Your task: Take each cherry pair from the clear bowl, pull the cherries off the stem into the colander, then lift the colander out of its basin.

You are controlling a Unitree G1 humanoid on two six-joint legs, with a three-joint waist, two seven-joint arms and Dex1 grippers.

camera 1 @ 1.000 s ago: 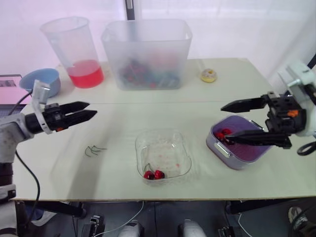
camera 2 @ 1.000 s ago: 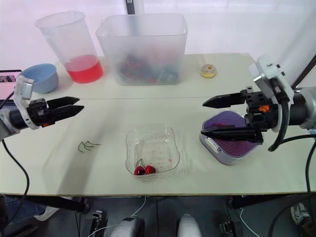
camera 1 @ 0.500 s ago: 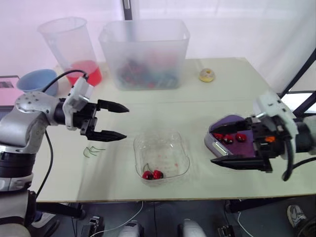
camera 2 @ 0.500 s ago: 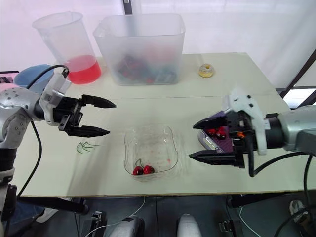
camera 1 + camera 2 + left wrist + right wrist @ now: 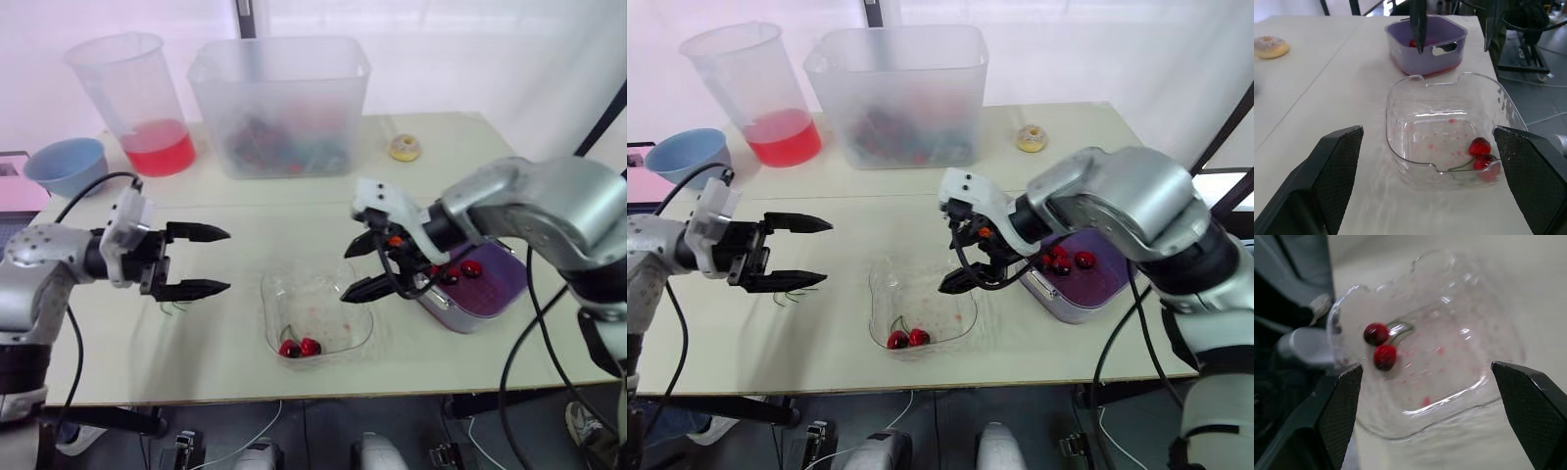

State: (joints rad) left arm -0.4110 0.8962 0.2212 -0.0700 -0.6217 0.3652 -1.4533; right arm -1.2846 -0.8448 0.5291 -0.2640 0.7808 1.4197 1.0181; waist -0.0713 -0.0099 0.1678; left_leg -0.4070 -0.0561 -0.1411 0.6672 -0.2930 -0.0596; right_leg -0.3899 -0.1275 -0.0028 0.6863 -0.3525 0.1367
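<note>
Pale table (image 5: 245, 225): clear bowl (image 5: 318, 308) near front edge, purple basin (image 5: 470, 305) just right of it, loose stems (image 5: 176, 307) left, translucent tub (image 5: 279, 108) behind, jug (image 5: 137, 103) and blue bowl (image 5: 67, 164) behind-left, donut (image 5: 403, 148) behind-right.

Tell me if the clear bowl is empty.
Not empty: one cherry pair lies inside the clear bowl, by its near wall.

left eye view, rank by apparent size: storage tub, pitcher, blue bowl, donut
Largest to smallest:
1. storage tub
2. pitcher
3. blue bowl
4. donut
All four sit at a similar depth, so nearness to the camera hardly skews the order.
</note>
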